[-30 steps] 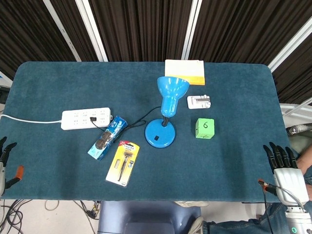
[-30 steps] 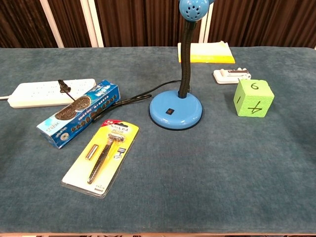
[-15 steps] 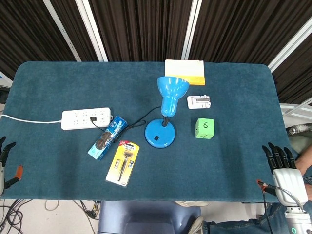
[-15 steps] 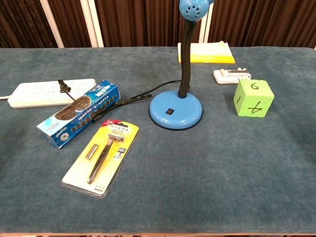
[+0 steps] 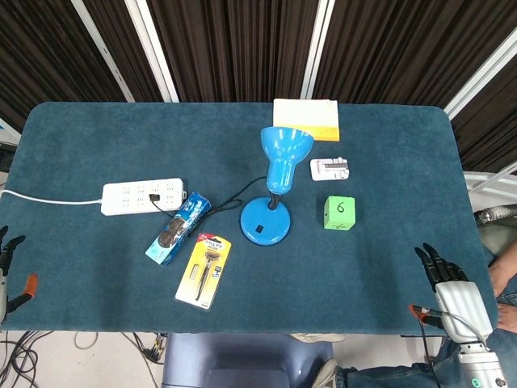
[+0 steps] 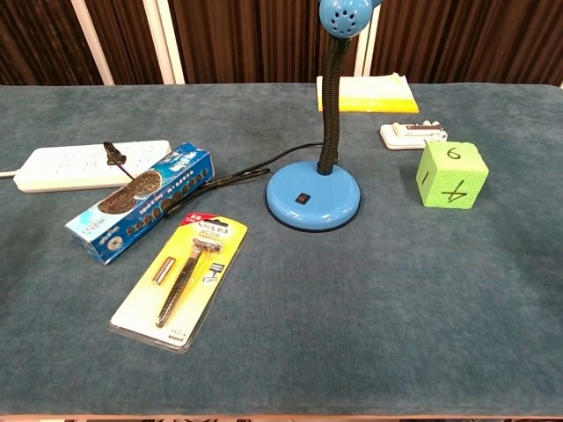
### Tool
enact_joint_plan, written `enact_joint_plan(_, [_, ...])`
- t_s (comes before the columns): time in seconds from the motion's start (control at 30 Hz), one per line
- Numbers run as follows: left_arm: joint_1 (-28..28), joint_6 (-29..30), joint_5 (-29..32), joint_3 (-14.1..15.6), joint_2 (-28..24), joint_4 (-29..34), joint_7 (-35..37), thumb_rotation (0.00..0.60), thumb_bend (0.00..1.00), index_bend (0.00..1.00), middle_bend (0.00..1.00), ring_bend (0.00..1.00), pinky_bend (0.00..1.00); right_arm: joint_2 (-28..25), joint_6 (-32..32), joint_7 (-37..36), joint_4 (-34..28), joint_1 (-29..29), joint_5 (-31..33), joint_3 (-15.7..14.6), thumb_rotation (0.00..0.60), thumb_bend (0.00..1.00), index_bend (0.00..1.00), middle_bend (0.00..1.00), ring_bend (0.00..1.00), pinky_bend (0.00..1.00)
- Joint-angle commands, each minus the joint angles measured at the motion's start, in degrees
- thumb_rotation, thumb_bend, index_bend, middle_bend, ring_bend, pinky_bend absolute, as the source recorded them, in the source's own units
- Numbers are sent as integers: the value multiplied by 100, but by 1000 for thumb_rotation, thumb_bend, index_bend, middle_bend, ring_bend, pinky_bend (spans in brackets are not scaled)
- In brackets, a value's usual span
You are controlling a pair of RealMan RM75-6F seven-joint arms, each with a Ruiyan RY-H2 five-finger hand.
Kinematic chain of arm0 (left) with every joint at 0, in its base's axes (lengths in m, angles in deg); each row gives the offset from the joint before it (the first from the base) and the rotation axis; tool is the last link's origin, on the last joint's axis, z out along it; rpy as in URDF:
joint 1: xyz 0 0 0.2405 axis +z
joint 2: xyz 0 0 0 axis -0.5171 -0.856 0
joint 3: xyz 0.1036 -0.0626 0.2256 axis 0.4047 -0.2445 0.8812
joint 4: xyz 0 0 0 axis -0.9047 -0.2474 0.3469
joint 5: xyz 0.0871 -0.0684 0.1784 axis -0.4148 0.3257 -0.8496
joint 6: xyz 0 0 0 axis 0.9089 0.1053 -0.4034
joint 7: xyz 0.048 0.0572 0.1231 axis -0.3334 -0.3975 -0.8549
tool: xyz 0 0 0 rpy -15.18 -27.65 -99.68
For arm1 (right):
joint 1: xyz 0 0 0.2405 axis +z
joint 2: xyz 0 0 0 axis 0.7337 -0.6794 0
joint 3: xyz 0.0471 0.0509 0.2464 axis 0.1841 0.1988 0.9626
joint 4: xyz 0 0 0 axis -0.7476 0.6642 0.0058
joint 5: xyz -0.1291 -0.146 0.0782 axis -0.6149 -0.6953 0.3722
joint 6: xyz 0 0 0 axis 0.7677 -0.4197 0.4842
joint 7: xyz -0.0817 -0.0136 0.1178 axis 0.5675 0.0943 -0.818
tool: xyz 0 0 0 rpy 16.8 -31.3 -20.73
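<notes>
My right hand (image 5: 449,284) hovers at the table's near right corner in the head view, fingers spread, holding nothing; the green numbered cube (image 5: 339,212) (image 6: 450,175) is the nearest thing to it. At the far left edge of that view only part of my left hand (image 5: 8,271) shows, off the table, fingers apart and empty. Neither hand appears in the chest view. A blue desk lamp (image 5: 275,190) (image 6: 314,195) stands mid-table, its cord running to a white power strip (image 5: 142,196) (image 6: 84,163).
A blue cookie box (image 5: 178,229) (image 6: 141,203) and a razor in a yellow blister pack (image 5: 203,270) (image 6: 181,280) lie left of the lamp. A yellow-white pad (image 5: 306,119) (image 6: 366,93) and a small white device (image 5: 330,169) (image 6: 413,134) sit behind it. Dark curtains back the blue-clothed table (image 5: 97,145).
My right hand has shifted leftward and slightly toward me, coming in over the table's near right corner. Left hand and objects have not moved.
</notes>
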State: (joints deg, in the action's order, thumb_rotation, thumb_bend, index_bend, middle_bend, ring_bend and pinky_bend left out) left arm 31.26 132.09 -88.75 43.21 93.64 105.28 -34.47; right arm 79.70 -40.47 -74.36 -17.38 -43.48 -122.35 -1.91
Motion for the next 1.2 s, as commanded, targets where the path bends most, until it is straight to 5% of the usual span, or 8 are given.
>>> enact_joint_plan(0.03, [-2,-2,3,-1,2,-1,-11,600,392,160,0,0,0,-121,459,65,-304,279,61,44,600,344,0,307,416,374])
enact_joint_plan(0.23, [1,-2,16,-4,2,7,-9,600,392,160,0,0,0,-191,1500,426,-799,950,473,305,600,518,0,521,651,486])
enact_joint_plan(0.53, [-5,-50,107,-27,-12,10,10,600,392,160,0,0,0,512,3023,1671,-1131,2219,2151,857,600,768,0,733,829,607])
enact_joint_plan(0.9, [-19,-115,239,-70,-39,19,59,600,392,160,0,0,0,1985,3127,2894,-574,3411,4043,1260,600,847,0,795,878,715])
enact_joint_plan(1.2, [-12,-128,260,-71,-74,35,123,600,392,160,0,0,0,2662,2986,3517,-119,4257,5271,1478,600,846,0,797,878,781])
